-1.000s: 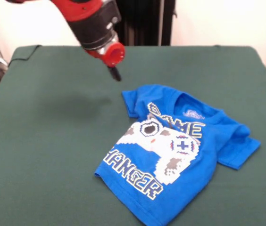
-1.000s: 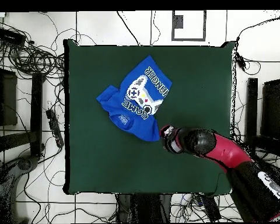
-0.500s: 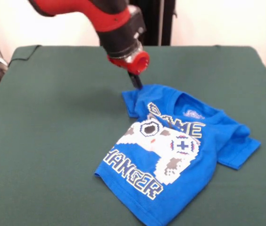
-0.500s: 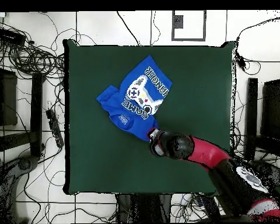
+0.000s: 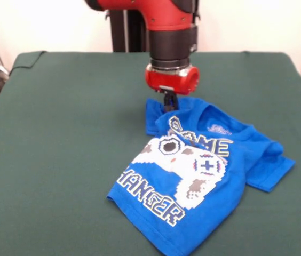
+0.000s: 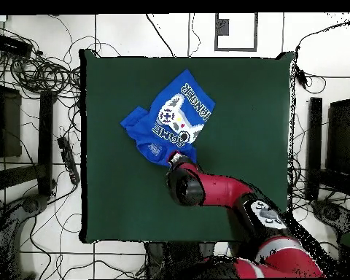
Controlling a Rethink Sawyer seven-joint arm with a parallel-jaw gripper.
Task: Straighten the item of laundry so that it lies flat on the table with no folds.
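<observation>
The item of laundry (image 5: 193, 176) is a bright blue T-shirt with a pixel controller print, lying crumpled on the right half of the green table (image 5: 60, 138). One sleeve is folded under at the right, and the hem points toward the camera. My gripper (image 5: 170, 105) comes straight down onto the shirt's far left sleeve by the collar, its dark tip narrow and shut, touching the cloth. In the overhead view the shirt (image 6: 174, 117) lies upper middle on the table (image 6: 243, 109), and the gripper (image 6: 176, 159) sits at its lower edge, mostly hidden under the arm.
Cables, chairs and stands (image 6: 32, 73) ring the table on the floor. A small fold of green cloth shows at the table's far left corner (image 5: 28, 58).
The arm swung right from the bare table's left and came down onto the shirt's sleeve. The sleeve's corner has shifted slightly toward the gripper.
</observation>
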